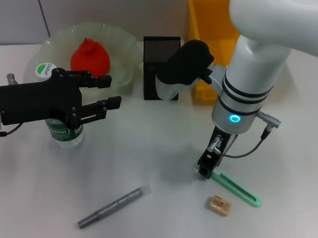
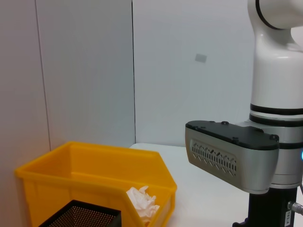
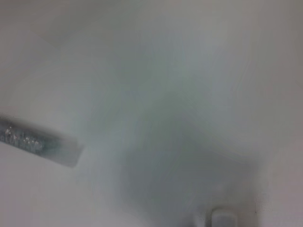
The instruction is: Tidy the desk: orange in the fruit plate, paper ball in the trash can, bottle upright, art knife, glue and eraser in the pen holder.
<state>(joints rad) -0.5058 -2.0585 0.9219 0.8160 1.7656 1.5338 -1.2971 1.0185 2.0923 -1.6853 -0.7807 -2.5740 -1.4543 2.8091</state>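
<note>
- A plain indoor robot test room or lab, set up as a mock office desk rather than a lived-in workplace.
- A bare white table (image 1: 147,150) stands against smooth pale grey wall panels (image 2: 85,71) with straight vertical seams.
- Desk goods lie about: a black mesh pen holder (image 1: 160,58), a grey glue stick (image 1: 111,207), a mint-green art knife (image 1: 240,190) and a small tan eraser (image 1: 219,205).
- A bright yellow industrial-style plastic bin (image 2: 94,182) serves as the trash can, holding crumpled white paper (image 2: 143,201).
- A white jointed robot arm (image 1: 253,75) with a glowing blue ring reaches over the table.
</note>
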